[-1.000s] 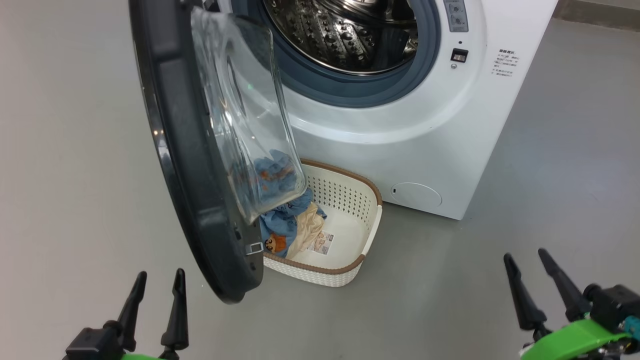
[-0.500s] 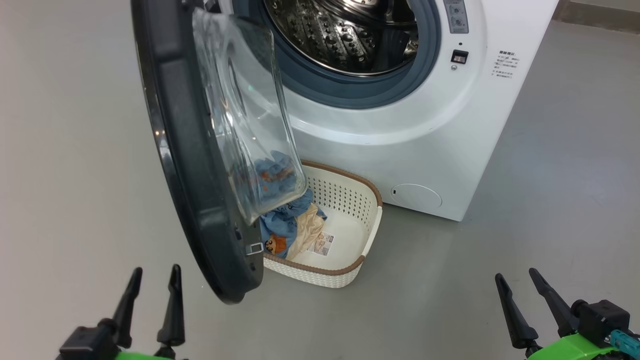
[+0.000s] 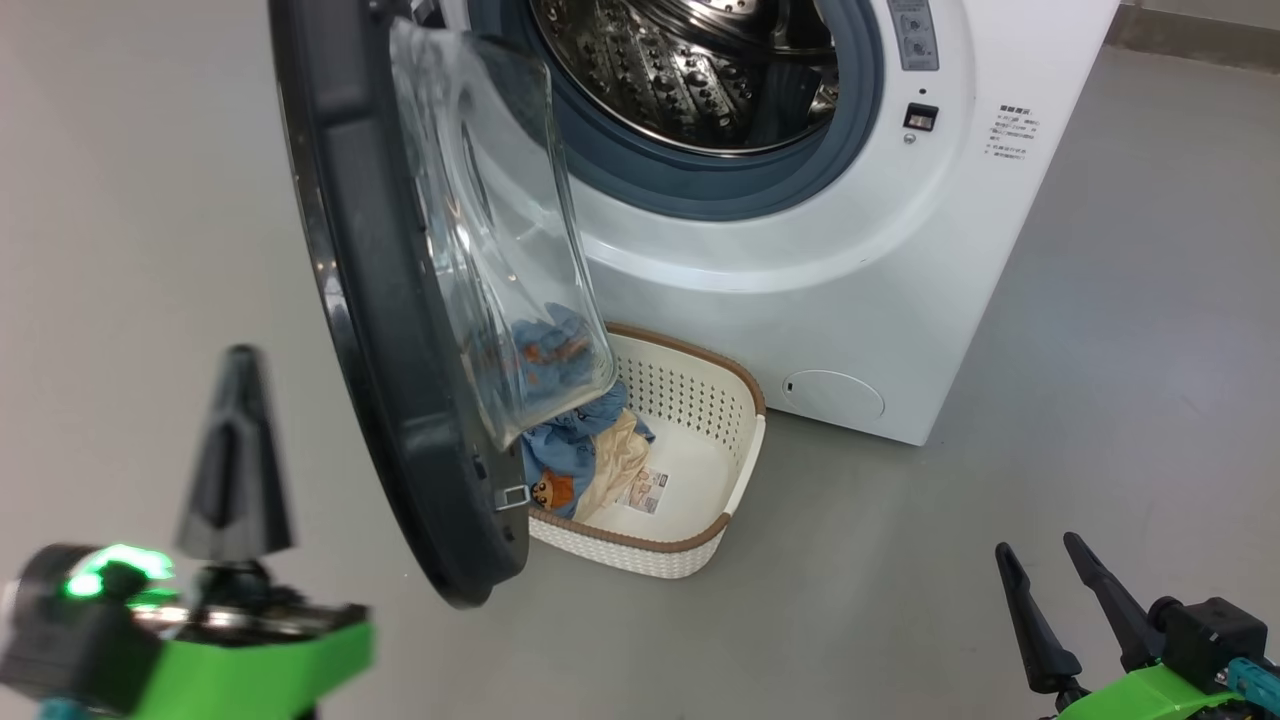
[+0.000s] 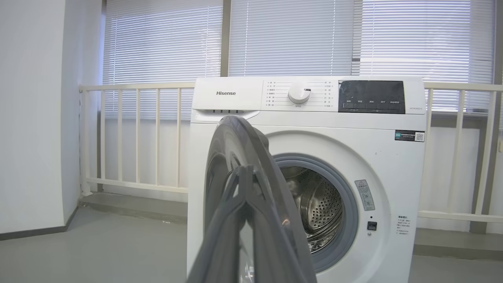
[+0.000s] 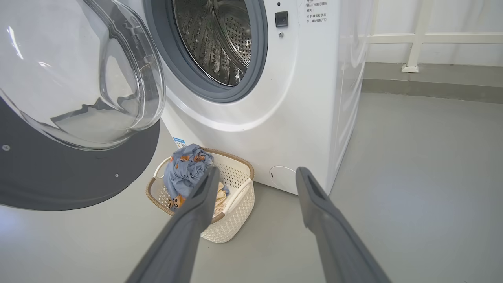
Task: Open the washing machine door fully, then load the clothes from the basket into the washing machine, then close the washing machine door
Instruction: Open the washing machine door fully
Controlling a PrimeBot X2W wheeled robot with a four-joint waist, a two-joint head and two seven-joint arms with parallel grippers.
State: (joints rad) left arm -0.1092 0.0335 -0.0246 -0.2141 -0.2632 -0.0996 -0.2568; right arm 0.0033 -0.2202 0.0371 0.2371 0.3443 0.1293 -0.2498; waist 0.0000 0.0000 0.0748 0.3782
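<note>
Your left pincer (image 3: 240, 365) pinched shut, empty, lower left, door (image 3: 385, 330) standing open just right of it, your right pincer (image 3: 1038, 545) wide at lower right, basket (image 3: 640, 548) with clothes (image 3: 565, 455) lower centre, beneath door

The washing machine door (image 3: 385, 350) stands swung out on the left, its glass dome overhanging the left part of the basket (image 3: 640, 553) and the clothes (image 3: 568, 452) heaped there. The basket's right part lies open from above. The mouth of the drum (image 3: 690, 80) is unblocked from the front and right. Bare floor (image 3: 1120, 380) spreads right of the washing machine (image 3: 820, 270).
</note>
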